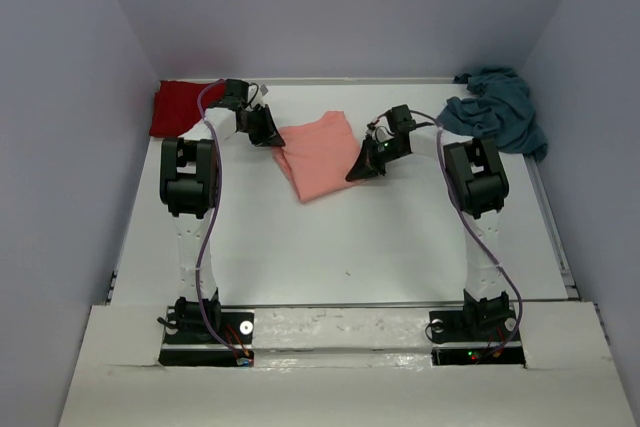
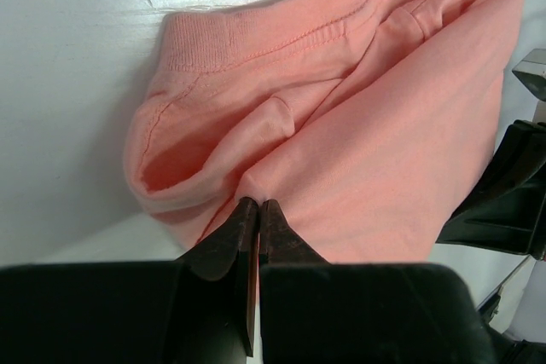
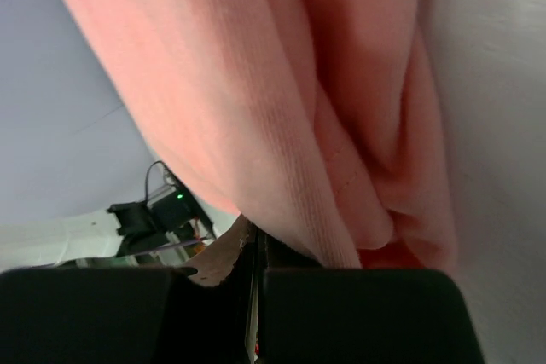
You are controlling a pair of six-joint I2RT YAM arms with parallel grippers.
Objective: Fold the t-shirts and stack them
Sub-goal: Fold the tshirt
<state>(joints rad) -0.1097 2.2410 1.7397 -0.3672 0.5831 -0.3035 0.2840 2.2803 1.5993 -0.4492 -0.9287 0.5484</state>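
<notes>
On the table (image 1: pixel 350 247) the salmon-pink shirt (image 1: pixel 318 155) lies between both arms, the left gripper (image 2: pixel 258 210) clamped on its 10 o'clock corner and the right gripper (image 3: pixel 256 249) clamped on its 4 o'clock edge, equally near.

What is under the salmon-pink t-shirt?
Only the white table shows around the salmon-pink t-shirt, which rests on it. The left gripper and right gripper pinch its edges. Anything beneath the cloth is covered.

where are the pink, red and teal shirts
salmon-pink t-shirt (image 1: pixel 318 159), top view, middle of the cloth
dark red t-shirt (image 1: pixel 175 107), top view, its bare left part
teal-blue t-shirt (image 1: pixel 497 112), top view, centre of the heap
</notes>
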